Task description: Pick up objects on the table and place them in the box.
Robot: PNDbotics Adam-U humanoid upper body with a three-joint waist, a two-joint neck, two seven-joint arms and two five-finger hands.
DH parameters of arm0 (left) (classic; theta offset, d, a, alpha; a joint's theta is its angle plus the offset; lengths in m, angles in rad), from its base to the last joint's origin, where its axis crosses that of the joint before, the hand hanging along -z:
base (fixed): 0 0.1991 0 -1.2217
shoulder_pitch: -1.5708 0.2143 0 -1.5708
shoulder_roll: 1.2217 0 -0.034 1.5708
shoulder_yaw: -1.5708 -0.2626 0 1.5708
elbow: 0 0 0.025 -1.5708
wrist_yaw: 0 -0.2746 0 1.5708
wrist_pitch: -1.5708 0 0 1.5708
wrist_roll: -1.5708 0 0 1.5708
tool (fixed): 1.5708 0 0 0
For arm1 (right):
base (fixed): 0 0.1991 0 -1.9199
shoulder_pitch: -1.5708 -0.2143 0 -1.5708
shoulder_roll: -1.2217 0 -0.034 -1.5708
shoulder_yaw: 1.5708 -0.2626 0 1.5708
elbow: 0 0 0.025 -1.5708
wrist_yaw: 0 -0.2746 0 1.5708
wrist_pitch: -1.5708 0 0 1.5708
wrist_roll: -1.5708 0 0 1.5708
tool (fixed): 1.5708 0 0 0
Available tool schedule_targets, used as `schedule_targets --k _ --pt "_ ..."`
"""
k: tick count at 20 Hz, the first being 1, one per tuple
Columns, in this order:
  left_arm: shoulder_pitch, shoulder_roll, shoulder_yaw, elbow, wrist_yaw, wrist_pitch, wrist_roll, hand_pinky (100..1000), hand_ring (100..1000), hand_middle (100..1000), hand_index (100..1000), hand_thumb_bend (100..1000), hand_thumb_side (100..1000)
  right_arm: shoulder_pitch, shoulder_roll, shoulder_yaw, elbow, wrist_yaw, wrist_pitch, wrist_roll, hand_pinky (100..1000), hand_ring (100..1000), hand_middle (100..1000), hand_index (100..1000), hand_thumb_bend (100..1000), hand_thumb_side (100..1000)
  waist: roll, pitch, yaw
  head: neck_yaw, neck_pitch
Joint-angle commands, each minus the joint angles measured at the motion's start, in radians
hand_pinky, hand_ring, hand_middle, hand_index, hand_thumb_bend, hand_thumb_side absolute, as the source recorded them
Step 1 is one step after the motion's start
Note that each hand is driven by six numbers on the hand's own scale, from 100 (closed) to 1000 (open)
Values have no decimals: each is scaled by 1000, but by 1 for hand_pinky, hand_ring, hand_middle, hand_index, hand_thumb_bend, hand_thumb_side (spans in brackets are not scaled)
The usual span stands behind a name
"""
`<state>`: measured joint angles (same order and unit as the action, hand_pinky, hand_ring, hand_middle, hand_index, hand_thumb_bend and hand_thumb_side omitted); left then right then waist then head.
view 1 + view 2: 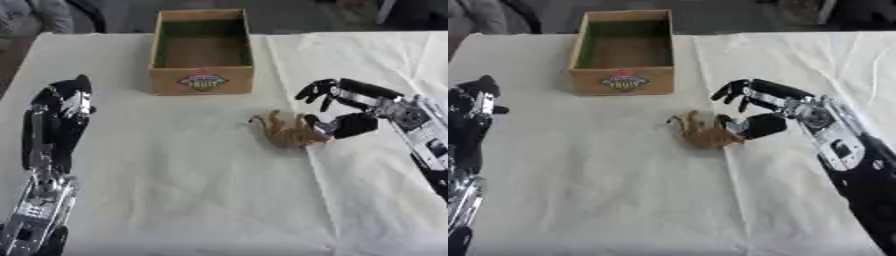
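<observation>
Between the brown toy animal (287, 131) and the wooden box (201, 52) the tabletop (175, 175) lay bare, so a hand had an open lane to the box's near wall. The box stood open at the top with nothing seen inside. The right hand (343, 107) crowded the toy's right side, thumb against it. The left hand (63, 107) stood well apart at the left edge, leaving the middle cloth free

brown toy (287, 131) blurred, shape unclear, left hand (472, 107) cut by picture edge
</observation>
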<state>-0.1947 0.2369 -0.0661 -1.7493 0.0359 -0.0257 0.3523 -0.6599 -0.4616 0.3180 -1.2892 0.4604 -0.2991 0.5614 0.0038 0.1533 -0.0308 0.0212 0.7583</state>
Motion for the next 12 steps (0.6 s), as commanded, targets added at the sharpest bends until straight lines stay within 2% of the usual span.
schedule_targets --k 1,7,12 --pt "-12 6 -3 -16 1 -1 -5 543 771 501 627 314 490 -25 -10 4 -20 38 -21 10 712 860 868 902 100 482 1 -17 1 -6 -6" --pt "-12 6 -3 -17 1 -1 -5 544 771 501 628 314 491 -26 -9 14 -45 174 -57 5 748 878 886 912 100 459 2 -17 0 -9 -7" --pt "-12 5 -3 -17 1 -1 -5 544 771 501 628 313 491 -24 -3 15 -20 254 -68 1 759 876 891 914 100 477 1 -17 0 -10 -8"
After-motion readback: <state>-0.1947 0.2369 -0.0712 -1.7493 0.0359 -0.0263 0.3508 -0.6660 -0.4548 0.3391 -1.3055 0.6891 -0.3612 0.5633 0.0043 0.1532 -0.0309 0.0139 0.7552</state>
